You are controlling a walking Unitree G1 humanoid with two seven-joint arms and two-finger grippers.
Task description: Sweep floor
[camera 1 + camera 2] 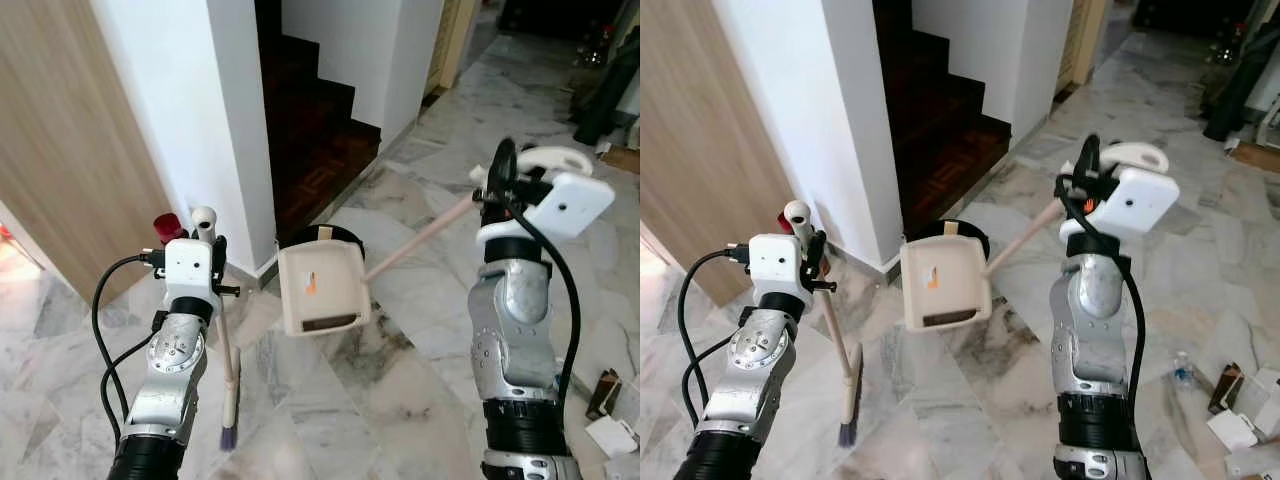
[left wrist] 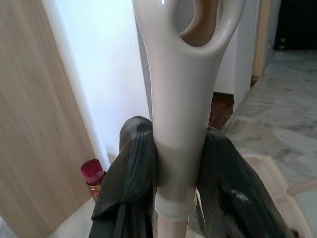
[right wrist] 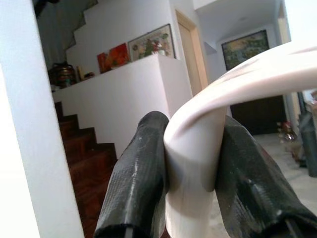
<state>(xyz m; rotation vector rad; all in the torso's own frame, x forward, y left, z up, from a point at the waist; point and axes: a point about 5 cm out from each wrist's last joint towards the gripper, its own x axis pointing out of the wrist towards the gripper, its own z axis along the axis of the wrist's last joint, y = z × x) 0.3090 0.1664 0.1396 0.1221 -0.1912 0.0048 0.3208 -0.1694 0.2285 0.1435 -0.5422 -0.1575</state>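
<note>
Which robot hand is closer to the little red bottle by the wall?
The left. The left gripper holds the broom just beside the red bottle; the right gripper holds the dustpan handle, far across the floor.

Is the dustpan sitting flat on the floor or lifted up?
Lifted and tilted. The right gripper holds the long handle, and the dustpan hangs above the marble floor with its open face turned up toward the head camera.

Head cams look fwd-down, share floor [image 1: 400, 300]; wrist cams close-up along claw fingers [image 2: 131, 173].
</note>
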